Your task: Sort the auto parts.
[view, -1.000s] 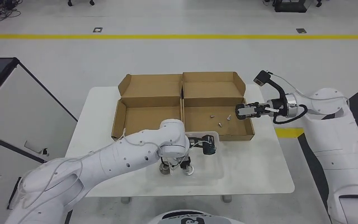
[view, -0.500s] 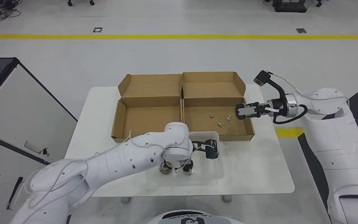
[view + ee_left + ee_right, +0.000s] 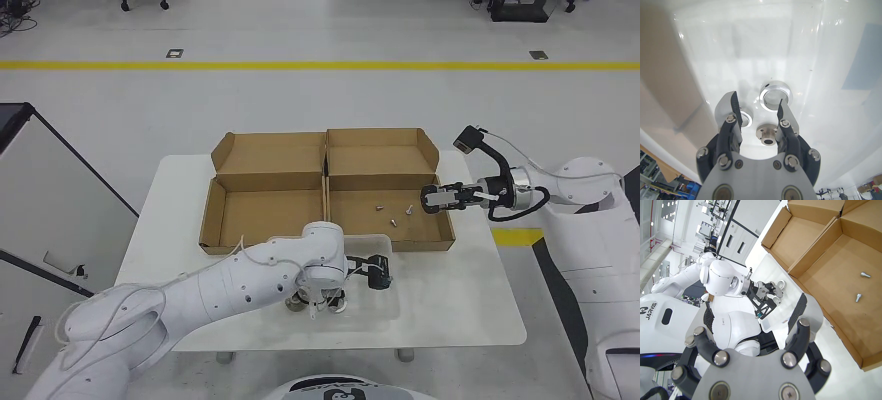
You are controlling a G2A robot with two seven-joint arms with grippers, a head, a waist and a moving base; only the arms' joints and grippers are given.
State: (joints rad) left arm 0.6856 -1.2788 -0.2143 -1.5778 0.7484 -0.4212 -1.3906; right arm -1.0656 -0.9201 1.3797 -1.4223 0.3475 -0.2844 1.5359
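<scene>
Brown cardboard makes up two shallow open boxes set side by side at the far side of the white worktop (image 3: 470,290), their lids folded back. The left cardboard box (image 3: 262,213) has a bare floor.

Just in front of the boxes, a clear plastic tray (image 3: 378,308) holds the loose metal parts. The left wrist view shows three of them lying close together on the tray floor:
- a wide silver aluminium ring (image 3: 776,85) with a small hole in its side wall
- a smaller silver ring (image 3: 747,118), partly hidden behind one finger
- a flanged metal hub (image 3: 767,135) with a bored centre, standing on its flange

The left end effector (image 3: 757,97) hangs over this cluster, pointing down into the tray. Its ribbed fingers are spread about halfway and nothing is between them. One fingertip overlaps the near edge of the wide ring in that view. Whether it touches the ring cannot be told.

Further right, the right cardboard box (image 3: 350,226) has small silver bolts (image 3: 865,275) lying on its floor, a little apart from each other and toward its right half.

At that box's right wall, the right end effector (image 3: 430,198) hovers above the rim, pointing in toward the bolts. The right wrist view shows its fingers spread wide and holding nothing.
</scene>
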